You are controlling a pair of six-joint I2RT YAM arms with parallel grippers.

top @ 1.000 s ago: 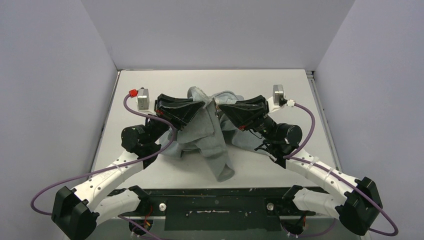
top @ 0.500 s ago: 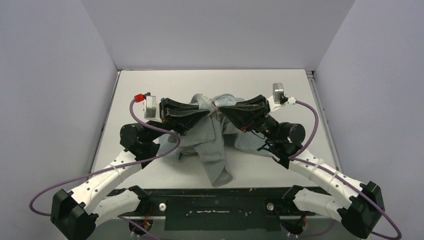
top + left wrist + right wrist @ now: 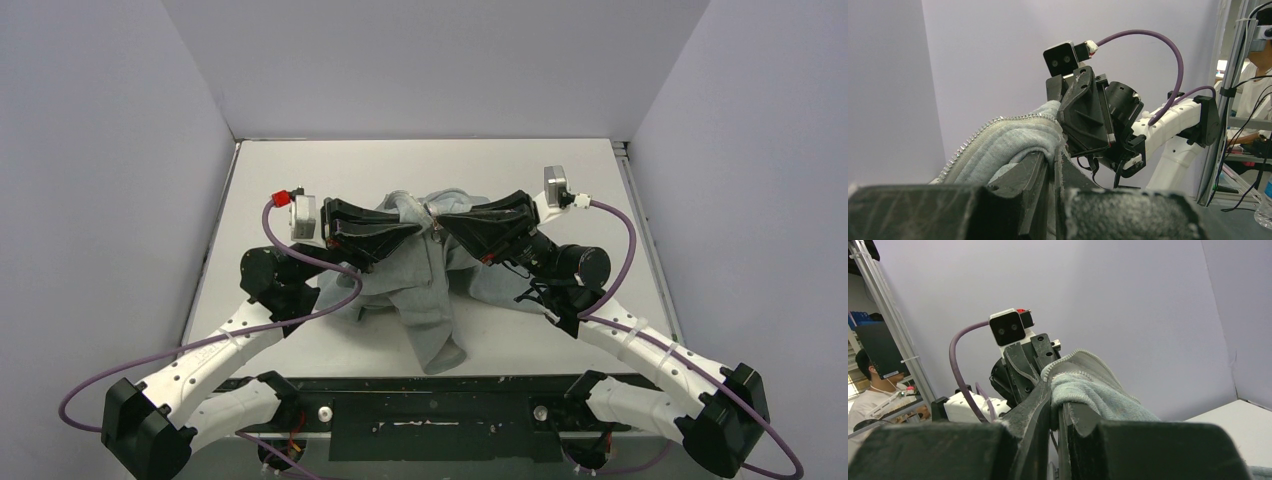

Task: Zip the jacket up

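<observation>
1. At the middle of the table, the jacket [image 3: 425,290] is lying bunched in a grey heap. Its upper part is being held up off the surface while one fold is trailing toward the near edge.
2. Reaching in from either side, the left gripper [image 3: 413,227] and right gripper [image 3: 442,218] are meeting almost tip to tip above the heap, each clamping closed on a fold of the fabric.
3. Each wrist view is showing a toothed zipper edge [image 3: 998,122] arching over the pinch. Whether these are the two opposite edges I cannot tell, but a small slider is showing between the grippers.
4. Judging by this, the grippers are sorting out the front edges, with zipping not yet begun. Doing it well is going to mean easing the edges apart until the teeth are running straight, without letting the thin tape slip from either pinch, and then working the slider.
5. Around all this, pale lilac walls [image 3: 430,60] are closing in the back and both sides. The white table [image 3: 330,165] is looking smooth, so loose cloth is likely to be sliding along with any pull.
</observation>
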